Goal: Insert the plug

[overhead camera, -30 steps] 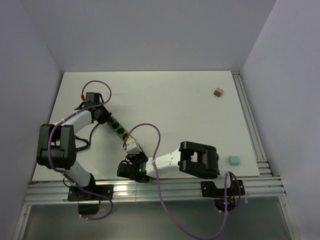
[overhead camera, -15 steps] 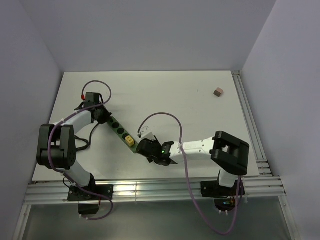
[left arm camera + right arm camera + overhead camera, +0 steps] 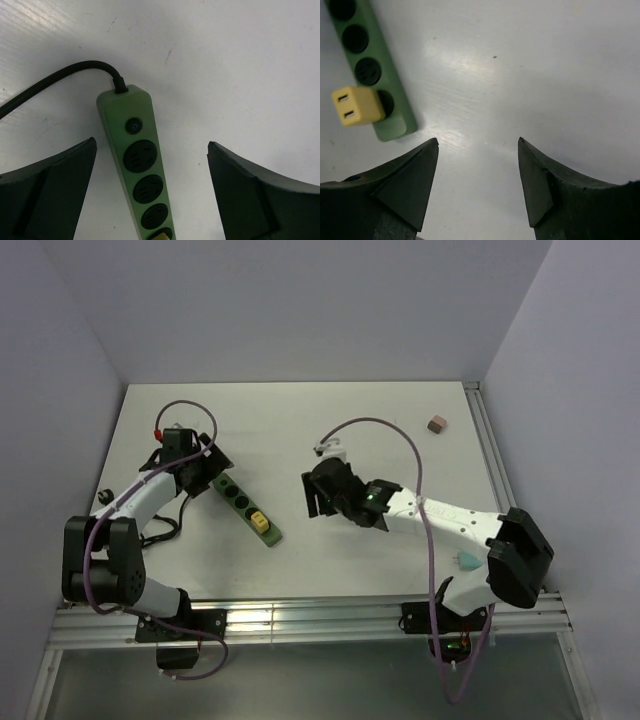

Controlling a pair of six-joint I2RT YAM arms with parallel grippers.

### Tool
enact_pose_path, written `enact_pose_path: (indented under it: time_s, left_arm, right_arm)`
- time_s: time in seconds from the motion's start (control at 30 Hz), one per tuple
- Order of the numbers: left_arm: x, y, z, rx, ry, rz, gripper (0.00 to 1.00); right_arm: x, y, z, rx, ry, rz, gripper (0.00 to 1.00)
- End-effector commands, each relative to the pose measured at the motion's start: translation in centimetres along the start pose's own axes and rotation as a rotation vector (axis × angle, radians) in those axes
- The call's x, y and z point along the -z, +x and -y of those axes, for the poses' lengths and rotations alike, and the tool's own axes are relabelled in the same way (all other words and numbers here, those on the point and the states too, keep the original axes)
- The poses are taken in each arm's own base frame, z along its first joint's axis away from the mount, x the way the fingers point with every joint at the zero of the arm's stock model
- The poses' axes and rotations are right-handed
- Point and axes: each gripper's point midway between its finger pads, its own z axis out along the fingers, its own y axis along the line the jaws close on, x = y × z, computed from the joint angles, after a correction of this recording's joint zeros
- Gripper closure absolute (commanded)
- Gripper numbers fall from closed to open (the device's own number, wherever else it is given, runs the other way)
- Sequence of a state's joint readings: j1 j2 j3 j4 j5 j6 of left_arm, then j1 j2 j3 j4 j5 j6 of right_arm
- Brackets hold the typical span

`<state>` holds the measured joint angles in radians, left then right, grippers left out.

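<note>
Since one second ago I have drawn the right gripper (image 3: pixel 477 145) rightward, off the yellow plug (image 3: pixel 356 105), which stands in the nearest socket of the green power strip (image 3: pixel 397 120). Right gripper and left gripper (image 3: pixel 152 142) are both spread, empty. I judge the plug light and rigid: pinch its flat sides.

- flat white rectangular tabletop (image 3: pixel 280 420), soft glare patch in the right wrist view
- plain pale lavender walls (image 3: pixel 300 310) on three sides
- silver aluminium rails (image 3: pixel 330 615) along near edge
- matching side rail (image 3: pixel 497 480) on right edge
- grey floor strip (image 3: pixel 300 680) below
</note>
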<state>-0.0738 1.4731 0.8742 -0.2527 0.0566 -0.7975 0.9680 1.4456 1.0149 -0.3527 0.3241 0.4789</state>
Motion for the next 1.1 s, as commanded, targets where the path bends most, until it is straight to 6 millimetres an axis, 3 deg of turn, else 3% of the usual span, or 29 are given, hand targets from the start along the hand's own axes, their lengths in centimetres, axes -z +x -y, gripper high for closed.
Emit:
enact_pose_path:
  time_s: [0.0,0.07,0.1,0.13,0.2,0.23,0.33,0.37,0.5,0.57,0.6,0.67,0.7,0.73,0.77,0.8,0.87,0.9,0.93,0.97,1.0,1.07]
  left_arm:
    - [2.3,-1.4,1.6,-0.014,0.044,0.049,0.00]
    - [3.8,-2.2,2.6,-0.015,0.074,0.078,0.01]
    - [4.4,-2.3,2.7,-0.015,0.077,0.079,0.01]
    - [5.6,-2.9,3.5,-0.017,0.106,0.103,0.01]
    - [7.0,-3.0,4.2,-0.016,0.136,0.115,0.01]
    - [8.3,-2.9,4.9,-0.021,0.166,0.127,0.00]
    - [10.4,-1.8,6.6,-0.044,0.243,0.138,0.00]
    - [10.7,-1.3,7.0,-0.048,0.260,0.133,0.01]
    - [11.8,1.5,8.5,-0.057,0.355,0.052,0.00]
    - [12.3,2.8,9.2,-0.088,0.394,0.012,0.01]
    - [12.5,3.2,9.5,-0.102,0.403,0.007,0.00]
    - [13.1,4.1,10.1,-0.137,0.431,0.001,0.01]
    - [13.5,4.6,10.7,-0.157,0.458,0.000,0.01]
    - [13.9,4.9,10.9,-0.169,0.476,0.005,0.01]
    - [14.3,5.2,11.1,-0.178,0.494,0.003,0.02]
    - [14.9,5.4,11.6,-0.190,0.527,0.009,0.02]
    - [15.4,6.1,11.9,-0.197,0.570,-0.013,0.03]
    - [15.9,6.1,12.2,-0.200,0.596,-0.004,0.03]
    - [16.0,6.3,12.3,-0.197,0.606,-0.009,0.04]
    - [16.3,6.5,12.5,-0.206,0.624,-0.010,0.04]
    - [16.6,6.5,12.7,-0.210,0.640,-0.007,0.05]
    - [16.7,6.5,12.9,-0.227,0.655,0.007,0.05]
  right_arm:
    - [1.4,-3.0,4.1,-0.153,0.049,0.014,0.27]
    - [1.9,-4.0,7.2,-0.253,0.093,0.020,0.12]
    - [2.1,-4.4,8.9,-0.305,0.123,0.026,0.10]
    - [2.6,-5.1,12.5,-0.386,0.197,0.042,0.09]
    - [3.5,-5.2,16.2,-0.482,0.294,0.059,0.08]
    - [4.6,-4.7,19.3,-0.540,0.381,0.058,0.08]
    - [5.8,-3.0,22.2,-0.639,0.453,0.011,0.05]
    - [6.2,-2.4,24.0,-0.689,0.484,0.001,0.06]
    - [5.9,-1.3,27.3,-0.797,0.473,-0.032,0.08]
    - [4.7,-2.1,29.1,-0.812,0.492,-0.007,0.09]
    - [4.5,-4.1,29.9,-0.800,0.500,0.036,0.09]
    - [2.7,-4.9,32.3,-0.774,0.590,0.025,0.08]
    - [2.8,-7.9,33.4,-0.758,0.610,0.079,0.08]
    - [0.9,-7.6,34.5,-0.746,0.646,0.040,0.08]
    - [0.2,-8.5,35.2,-0.717,0.648,0.046,0.07]
    - [0.0,-10.7,36.2,-0.700,0.663,0.093,0.06]
    - [-2.3,-10.6,37.7,-0.668,0.705,0.048,0.05]
    - [-2.4,-12.5,38.7,-0.657,0.730,0.081,0.05]
    - [-3.9,-11.1,40.7,-0.668,0.772,0.030,0.05]
    - [-4.3,-10.9,41.3,-0.646,0.792,-0.001,0.05]
    - [-4.5,-12.2,42.0,-0.635,0.808,0.021,0.05]
    - [-5.9,-11.5,43.3,-0.606,0.850,-0.012,0.06]
